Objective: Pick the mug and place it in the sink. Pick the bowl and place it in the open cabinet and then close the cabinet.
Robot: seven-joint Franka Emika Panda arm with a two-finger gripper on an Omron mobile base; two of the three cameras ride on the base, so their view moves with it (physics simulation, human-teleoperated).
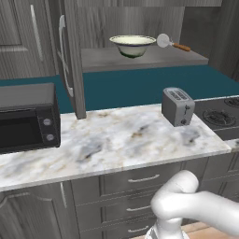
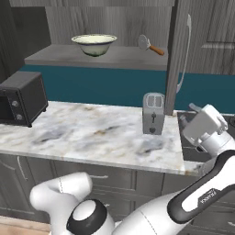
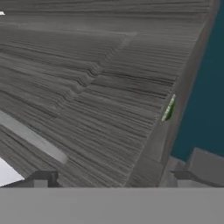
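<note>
I am holding my gripper (image 3: pixel 113 177) wide open and empty against the cabinet (image 2: pixel 178 55) door's outer face, evidently positioning to push it shut. The bowl (image 1: pixel 132 45) is sitting upright on the inner shelf (image 1: pixel 144 58), beside the orange-handled utensil (image 1: pixel 171 42).

A home kitchen: marble countertop (image 1: pixel 116 140), toaster (image 1: pixel 178 106), microwave (image 1: pixel 28 116), stove burners (image 1: pixel 217 116), grey wood-grain cabinet (image 1: pixel 70 56).

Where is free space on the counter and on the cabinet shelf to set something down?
The marble counter is bare between the microwave and the toaster. The shelf is bare left of the bowl; its right part is crowded by the bowl and an orange-handled utensil.
</note>
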